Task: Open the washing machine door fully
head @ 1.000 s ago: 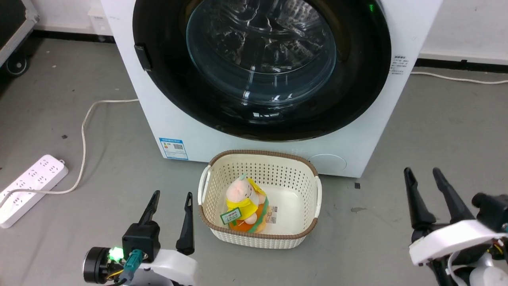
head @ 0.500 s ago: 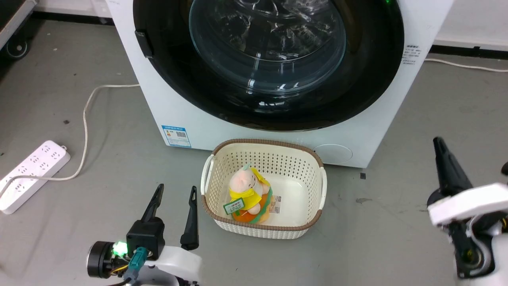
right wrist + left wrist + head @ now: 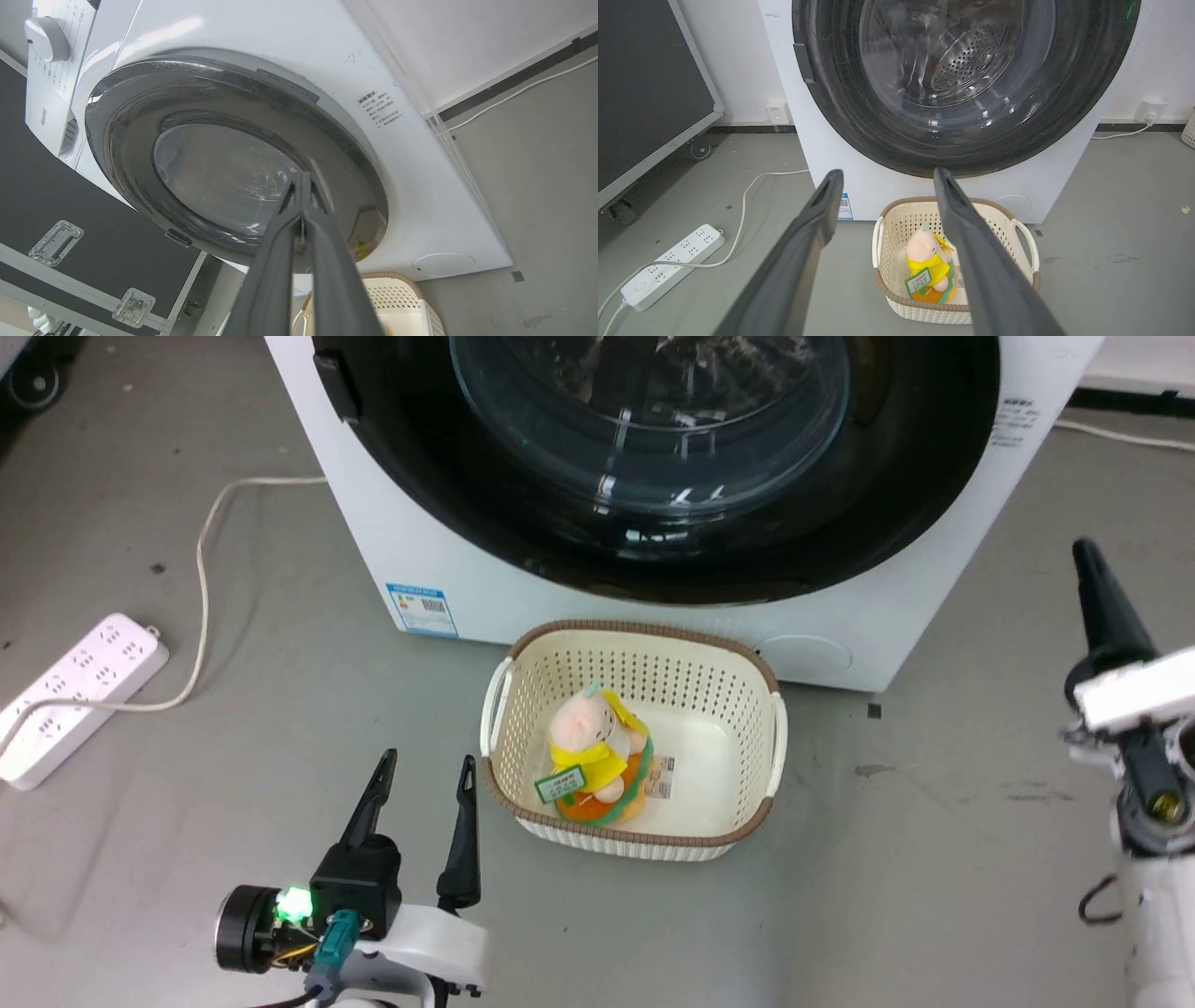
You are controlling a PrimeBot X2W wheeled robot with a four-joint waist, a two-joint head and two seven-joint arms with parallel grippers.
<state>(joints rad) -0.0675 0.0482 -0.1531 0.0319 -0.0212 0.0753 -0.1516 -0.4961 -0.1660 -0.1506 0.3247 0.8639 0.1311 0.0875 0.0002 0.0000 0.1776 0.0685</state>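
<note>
Glossy black washing machine door [image 3: 653,457]: stiff, heavy-looking, slick; probably best hooked at left-edge tab [image 3: 334,387]; left claw [image 3: 427,761] spread, right claw [image 3: 302,179] pinched empty.

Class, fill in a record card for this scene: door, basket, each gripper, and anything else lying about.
door: closed, flush with machine
basket: in front of machine, holds toy
left gripper: open, left of basket
right gripper: shut, pointing at door
power strip: left of machine, cable attached
</note>
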